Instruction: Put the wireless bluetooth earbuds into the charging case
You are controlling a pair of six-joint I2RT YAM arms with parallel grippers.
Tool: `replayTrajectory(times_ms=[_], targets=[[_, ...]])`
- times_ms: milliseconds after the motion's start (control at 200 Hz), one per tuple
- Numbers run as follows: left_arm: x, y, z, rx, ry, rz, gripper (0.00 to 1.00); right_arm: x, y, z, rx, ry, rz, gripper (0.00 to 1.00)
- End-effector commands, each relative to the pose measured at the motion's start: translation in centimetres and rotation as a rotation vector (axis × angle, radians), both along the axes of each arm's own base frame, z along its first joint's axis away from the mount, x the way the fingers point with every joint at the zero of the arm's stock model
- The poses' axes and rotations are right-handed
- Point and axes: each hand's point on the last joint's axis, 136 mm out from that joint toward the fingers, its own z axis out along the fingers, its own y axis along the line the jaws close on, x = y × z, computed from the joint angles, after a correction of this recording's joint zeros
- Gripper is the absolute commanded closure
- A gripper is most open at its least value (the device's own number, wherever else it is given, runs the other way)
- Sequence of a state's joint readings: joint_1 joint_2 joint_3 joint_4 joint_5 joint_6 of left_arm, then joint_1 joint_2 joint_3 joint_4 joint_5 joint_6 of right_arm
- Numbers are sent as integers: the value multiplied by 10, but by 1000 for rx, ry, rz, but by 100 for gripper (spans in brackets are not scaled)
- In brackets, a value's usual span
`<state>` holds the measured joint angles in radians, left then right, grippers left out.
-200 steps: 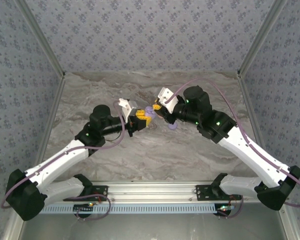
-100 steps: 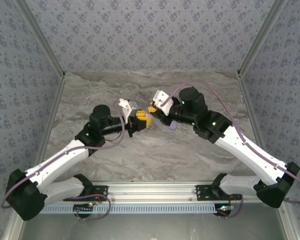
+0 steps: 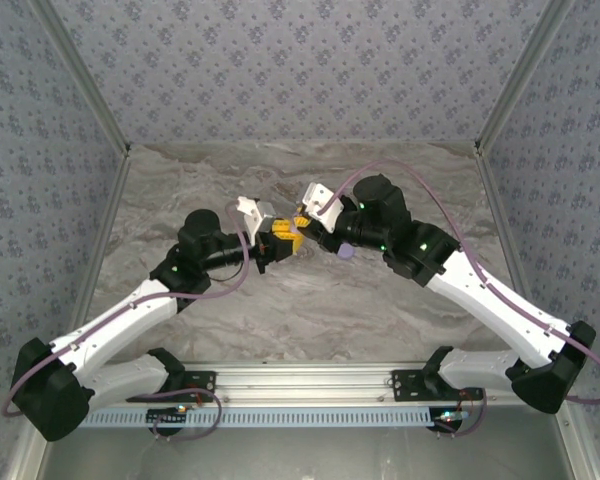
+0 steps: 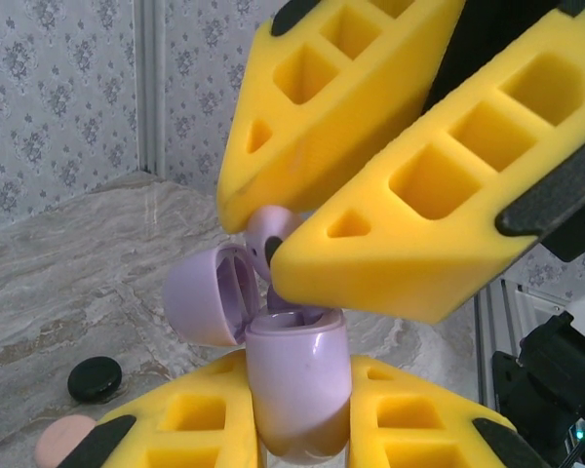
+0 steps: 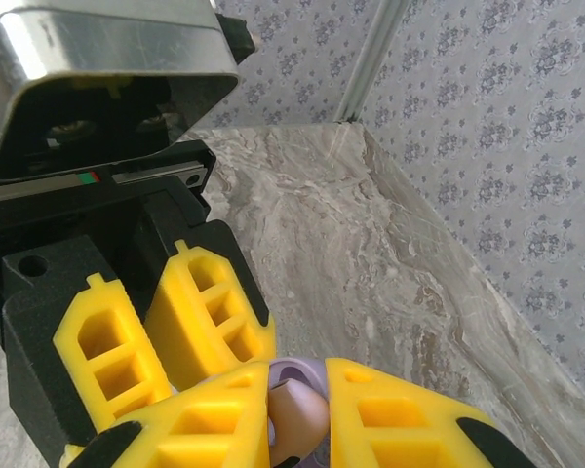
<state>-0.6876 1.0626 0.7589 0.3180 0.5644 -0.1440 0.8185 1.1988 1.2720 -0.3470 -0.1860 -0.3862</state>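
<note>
The left pincer (image 4: 297, 414) is clamped on the lavender case (image 4: 297, 390), its yellow foam pads (image 4: 190, 424) pressing the case's two sides. The case stands upright between them. Its lid (image 4: 200, 307) is swung open to the left in the left wrist view, and the well faces up.

The right pincer (image 4: 261, 242) comes in from above with its tips directly over the open case. It is closed on a small pale earbud (image 4: 266, 232). The earbud sits at the mouth of the case, just beside the inside of the lid; whether it touches the well I cannot tell. In the right wrist view the same earbud (image 5: 294, 414) shows as a rounded pale piece squeezed between that pincer's own yellow fingers (image 5: 409, 424), with the left pincer's fingers just beyond it.

From above, the two pincers meet tip to tip over the middle of the marbled counter (image 3: 280, 320), both held off its surface. A small lavender thing (image 3: 345, 252) shows below the right wrist; what it is I cannot tell. A black disc (image 4: 95, 378) and a pink disc (image 4: 63, 439) lie flat on the counter near each other, well apart from the case.
</note>
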Motion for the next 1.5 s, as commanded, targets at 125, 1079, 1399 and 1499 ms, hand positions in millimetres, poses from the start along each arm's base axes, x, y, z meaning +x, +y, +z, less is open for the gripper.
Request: replayTrajectory(times_ms=[125, 1079, 1399, 1499], targets=[[0, -1, 27, -78, -63, -3, 100, -9, 5, -4, 11, 51, 50, 78], [-7, 7, 66, -228, -193, 10, 100, 0, -28, 54, 414, 533, 93, 0], [-5, 3, 64, -218, -184, 8, 100, -22, 0, 52, 390, 630, 266, 0], [-2, 2, 60, -204, -175, 15, 100, -31, 3, 57, 383, 622, 308, 0]])
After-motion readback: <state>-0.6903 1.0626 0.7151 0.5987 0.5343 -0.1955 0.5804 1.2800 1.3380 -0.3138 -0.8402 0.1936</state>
